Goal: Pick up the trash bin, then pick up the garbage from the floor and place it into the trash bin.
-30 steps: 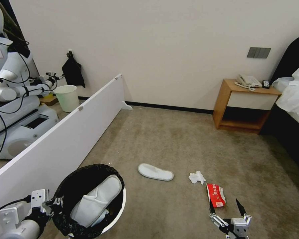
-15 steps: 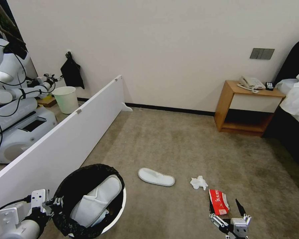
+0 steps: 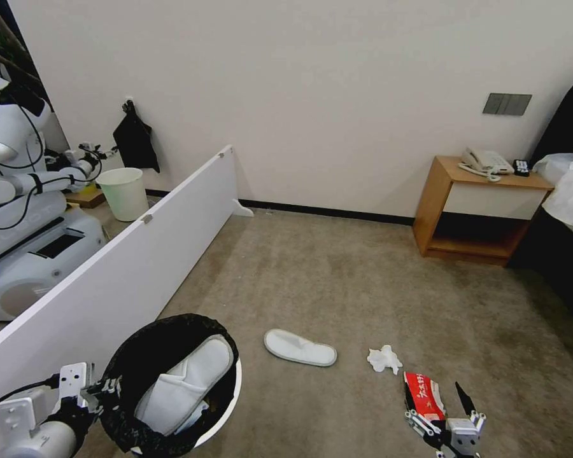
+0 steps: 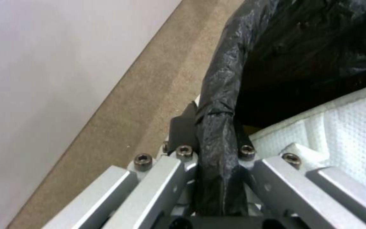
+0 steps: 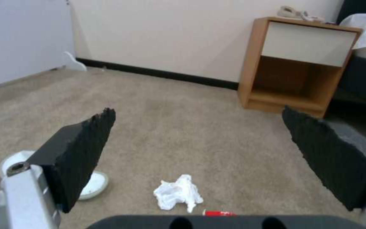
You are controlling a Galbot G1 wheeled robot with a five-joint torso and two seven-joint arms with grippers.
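The trash bin (image 3: 230, 395), white with a black bag over its rim, hangs at lower left with a white slipper (image 3: 186, 380) inside. My left gripper (image 3: 106, 388) is shut on the bag-covered rim (image 4: 223, 95), one finger on each side. On the carpet lie a white slipper (image 3: 300, 347), a crumpled white tissue (image 3: 384, 359) and a red-white packet (image 3: 424, 394). My right gripper (image 3: 435, 398) is open low at the right, its fingers framing the packet. In the right wrist view the gripper (image 5: 198, 116) spreads wide above the tissue (image 5: 177, 194) and the packet's edge (image 5: 219, 212).
A long white partition board (image 3: 121, 273) runs along the left. Behind it stand another robot (image 3: 19, 191) and an unlined pale bin (image 3: 124, 192). A wooden nightstand (image 3: 484, 213) with a phone and a dark bed (image 3: 563, 254) are at the right. Open carpet lies ahead.
The whole head view has shifted, so the camera moved: the floor litter sits lower and closer, and the packet now lies between the right gripper's fingers. Both grippers keep their state.
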